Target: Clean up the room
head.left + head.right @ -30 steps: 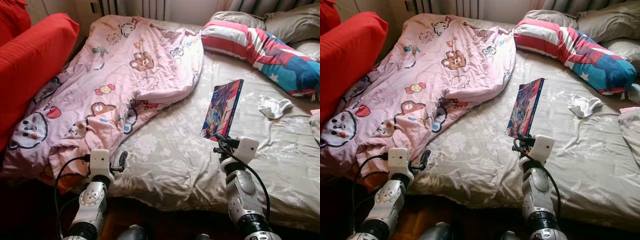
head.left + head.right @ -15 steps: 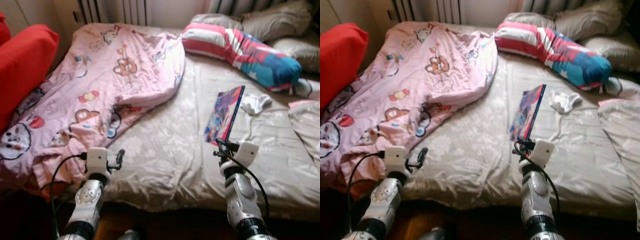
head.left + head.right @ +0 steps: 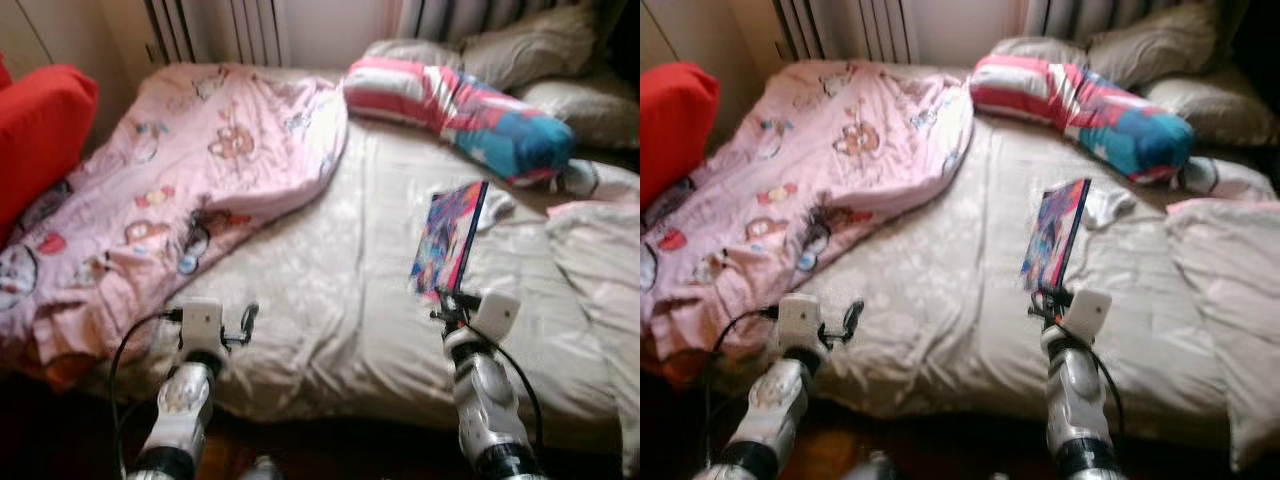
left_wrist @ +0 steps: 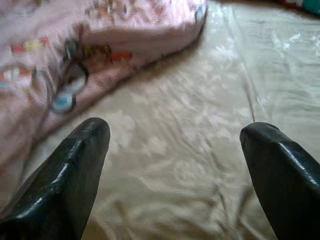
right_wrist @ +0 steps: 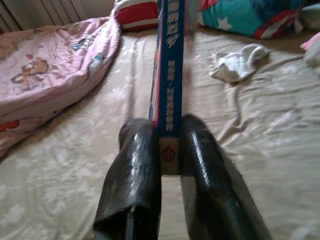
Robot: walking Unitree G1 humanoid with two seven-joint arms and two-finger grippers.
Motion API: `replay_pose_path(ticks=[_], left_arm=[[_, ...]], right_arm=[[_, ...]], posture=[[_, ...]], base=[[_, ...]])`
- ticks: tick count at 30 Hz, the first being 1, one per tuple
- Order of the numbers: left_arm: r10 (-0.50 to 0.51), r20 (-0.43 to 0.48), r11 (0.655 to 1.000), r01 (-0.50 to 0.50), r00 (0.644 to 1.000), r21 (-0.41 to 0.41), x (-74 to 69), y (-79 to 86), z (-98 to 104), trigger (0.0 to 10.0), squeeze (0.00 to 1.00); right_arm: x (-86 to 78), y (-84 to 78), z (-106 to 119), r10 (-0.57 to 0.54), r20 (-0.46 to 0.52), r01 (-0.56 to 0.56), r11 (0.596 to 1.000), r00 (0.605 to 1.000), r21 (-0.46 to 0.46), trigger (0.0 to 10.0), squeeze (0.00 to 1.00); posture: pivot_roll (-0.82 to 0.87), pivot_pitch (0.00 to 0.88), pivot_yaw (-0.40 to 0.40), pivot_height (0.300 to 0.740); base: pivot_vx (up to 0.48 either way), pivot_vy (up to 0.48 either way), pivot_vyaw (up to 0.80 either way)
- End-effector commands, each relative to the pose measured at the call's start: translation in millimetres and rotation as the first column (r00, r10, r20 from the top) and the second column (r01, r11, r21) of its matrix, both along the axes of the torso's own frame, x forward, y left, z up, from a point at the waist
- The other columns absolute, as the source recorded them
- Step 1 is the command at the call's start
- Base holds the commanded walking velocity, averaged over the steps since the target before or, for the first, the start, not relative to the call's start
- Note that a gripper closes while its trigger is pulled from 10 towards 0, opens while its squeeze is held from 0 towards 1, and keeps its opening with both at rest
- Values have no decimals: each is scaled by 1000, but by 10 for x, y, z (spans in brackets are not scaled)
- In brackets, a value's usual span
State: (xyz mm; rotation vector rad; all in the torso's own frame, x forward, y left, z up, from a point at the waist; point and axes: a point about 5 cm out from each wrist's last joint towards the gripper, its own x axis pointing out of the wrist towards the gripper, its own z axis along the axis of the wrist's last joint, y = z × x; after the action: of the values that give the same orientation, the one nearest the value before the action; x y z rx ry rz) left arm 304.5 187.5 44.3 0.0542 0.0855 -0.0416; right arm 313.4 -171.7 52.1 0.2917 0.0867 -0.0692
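The right gripper was clamped on the lower edge of a thin book, its two black fingers pressed to either cover with the blue spine between them — the book stood upright on edge above the gripper, lifted off the beige bedsheet. The left gripper hovered low over the same sheet with its fingers spread wide apart and nothing between them. Just ahead of it and to its left lay the crumpled hem of a pink cartoon-print duvet, which ran away up the bed. A red cushion sat further off to that gripper's left, at the bed's edge. Beyond the held book, slightly to the right gripper's right, a white sock lay crumpled on the sheet. Farther still was a striped pink, white and teal pillow, and behind it — at the head of the bed — grey pillows.
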Motion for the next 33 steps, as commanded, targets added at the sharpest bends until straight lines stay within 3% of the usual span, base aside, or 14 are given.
replay_pose_path(ticks=[1,11,33], left_arm=[[0,-14,1000,1,1000,17,-23,32,-31,10000,0],[4,-14,1000,-4,1000,14,-23,20,-31,10000,0],[-5,-8,1000,5,1000,-17,-29,-4,-26,10000,0]], right_arm=[[45,33,102,14,54,-14,1000,998,-8,10000,0],[52,27,124,27,62,-26,999,998,-29,10000,0],[49,41,114,39,51,-37,998,998,-42,10000,0]], posture=[[113,141,-16,740],[111,162,-23,740],[113,178,-24,740]], base=[[0,-379,0],[0,-360,0],[0,0,0]])
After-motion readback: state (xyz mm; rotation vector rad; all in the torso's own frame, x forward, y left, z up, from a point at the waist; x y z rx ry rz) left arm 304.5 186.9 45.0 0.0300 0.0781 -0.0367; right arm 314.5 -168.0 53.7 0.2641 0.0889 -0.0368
